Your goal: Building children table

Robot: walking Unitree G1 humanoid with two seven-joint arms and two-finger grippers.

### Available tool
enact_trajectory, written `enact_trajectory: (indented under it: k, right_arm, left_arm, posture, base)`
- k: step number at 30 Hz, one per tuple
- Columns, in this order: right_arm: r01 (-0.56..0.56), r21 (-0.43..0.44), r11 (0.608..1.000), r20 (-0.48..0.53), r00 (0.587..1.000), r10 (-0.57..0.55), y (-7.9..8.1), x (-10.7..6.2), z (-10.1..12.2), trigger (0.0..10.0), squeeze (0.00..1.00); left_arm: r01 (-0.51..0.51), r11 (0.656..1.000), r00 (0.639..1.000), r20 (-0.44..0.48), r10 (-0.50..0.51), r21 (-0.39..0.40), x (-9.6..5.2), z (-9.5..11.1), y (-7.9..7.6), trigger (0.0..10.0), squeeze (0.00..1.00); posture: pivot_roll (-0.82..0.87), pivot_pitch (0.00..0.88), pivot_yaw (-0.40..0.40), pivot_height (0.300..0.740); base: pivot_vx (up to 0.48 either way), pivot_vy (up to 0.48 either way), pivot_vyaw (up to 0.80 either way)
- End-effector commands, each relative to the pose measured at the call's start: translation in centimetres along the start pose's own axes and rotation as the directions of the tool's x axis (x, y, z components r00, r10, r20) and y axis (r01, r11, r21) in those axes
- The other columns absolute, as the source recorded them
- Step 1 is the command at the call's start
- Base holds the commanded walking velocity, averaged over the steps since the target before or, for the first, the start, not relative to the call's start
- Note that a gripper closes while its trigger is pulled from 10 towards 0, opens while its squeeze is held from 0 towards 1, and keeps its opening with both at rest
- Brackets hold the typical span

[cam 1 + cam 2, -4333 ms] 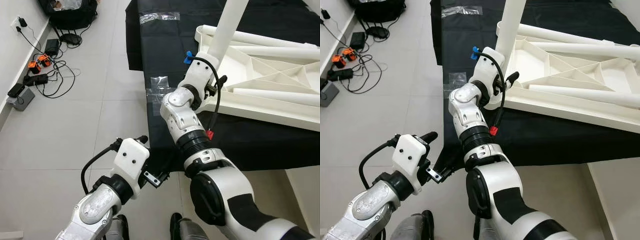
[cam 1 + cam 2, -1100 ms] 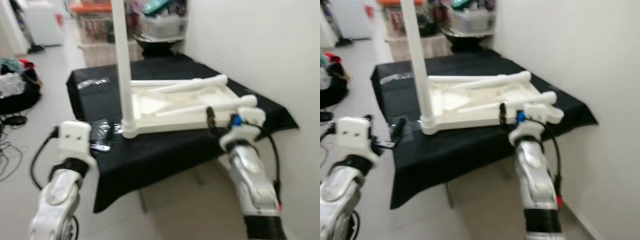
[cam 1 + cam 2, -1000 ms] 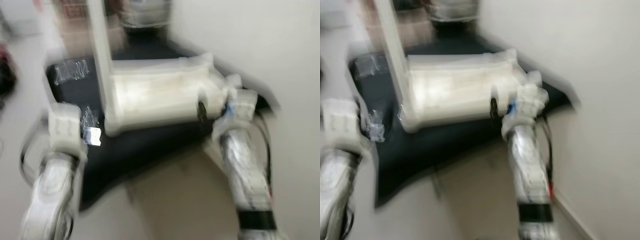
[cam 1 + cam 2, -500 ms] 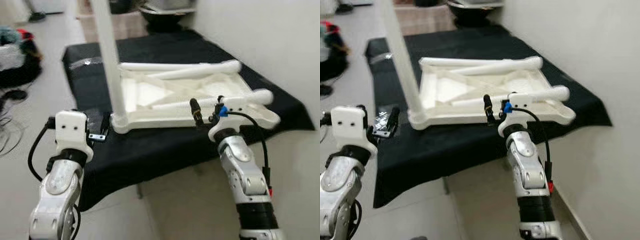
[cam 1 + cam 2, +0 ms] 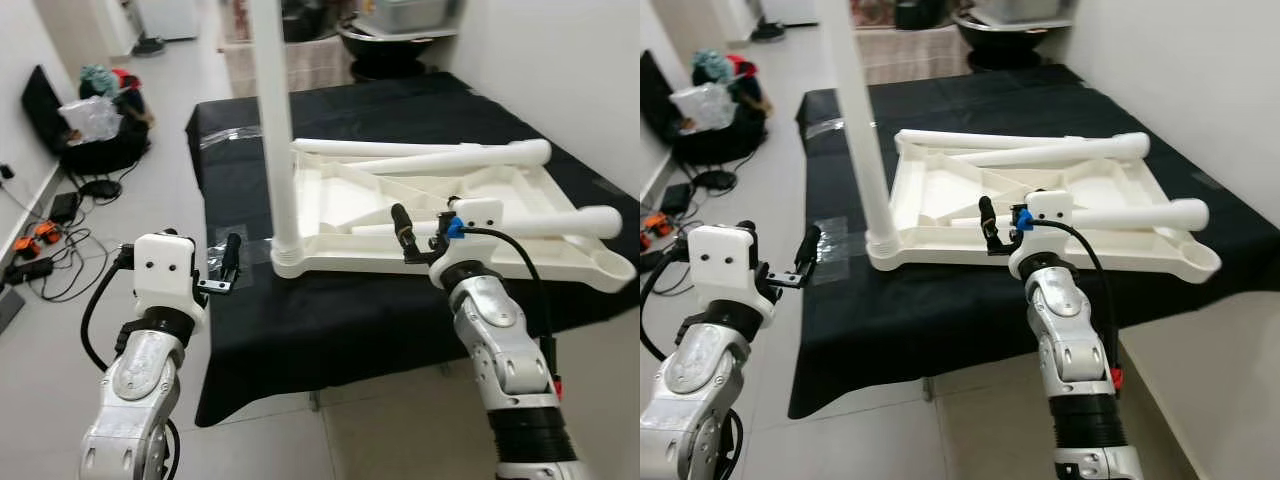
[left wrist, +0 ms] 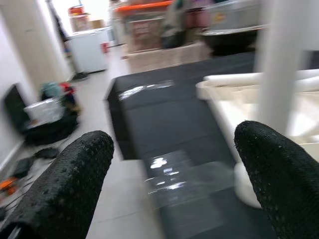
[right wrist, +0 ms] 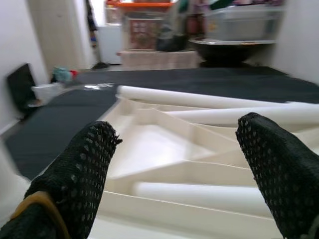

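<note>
One upturned white tabletop (image 5: 440, 215) lies on the black-draped bench (image 5: 300, 300), one leg (image 5: 272, 110) standing at its near-left corner. I judge my right gripper (image 5: 402, 232), fingers spread and empty, nearest the loose leg (image 5: 500, 225) lying crosswise ahead. My left gripper (image 5: 228, 270) hovers open off the corner.

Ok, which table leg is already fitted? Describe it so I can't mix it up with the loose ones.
Find the black-covered table with the upturned white tabletop on it. At the tabletop's corner nearest the left gripper stands one white leg. It alone is upright; the other legs lie flat across the tabletop.
</note>
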State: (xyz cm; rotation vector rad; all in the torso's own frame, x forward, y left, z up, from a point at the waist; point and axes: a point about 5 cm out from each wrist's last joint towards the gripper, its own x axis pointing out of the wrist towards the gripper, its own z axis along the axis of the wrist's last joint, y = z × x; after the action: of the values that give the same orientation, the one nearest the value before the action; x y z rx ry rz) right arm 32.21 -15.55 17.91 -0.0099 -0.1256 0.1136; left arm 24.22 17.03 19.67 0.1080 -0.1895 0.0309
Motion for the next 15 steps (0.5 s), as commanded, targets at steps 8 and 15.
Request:
enact_trajectory:
  k: [8,15]
  right_arm:
    - [0.002,-0.001,1.0,-0.025,1.0,-0.002,0.06,0.08,-0.41,10.0,0.0]
    - [0.058,0.024,0.998,-0.027,0.998,-0.057,-0.67,0.29,-0.28,10.0,0.0]
  left_arm:
    - [-0.01,1.0,1.0,-0.009,0.011,0.018,-0.04,-0.2,0.2,10.0,0.0]
    - [-0.014,1.0,1.0,-0.015,0.014,0.015,-0.06,-0.25,0.29,10.0,0.0]
  posture:
    - [0.08,0.017,-0.065,0.74]
    - [0.07,0.019,-0.061,0.74]
  base:
    - [0.0,0.0,0.69]
    - [0.0,0.0,0.0]
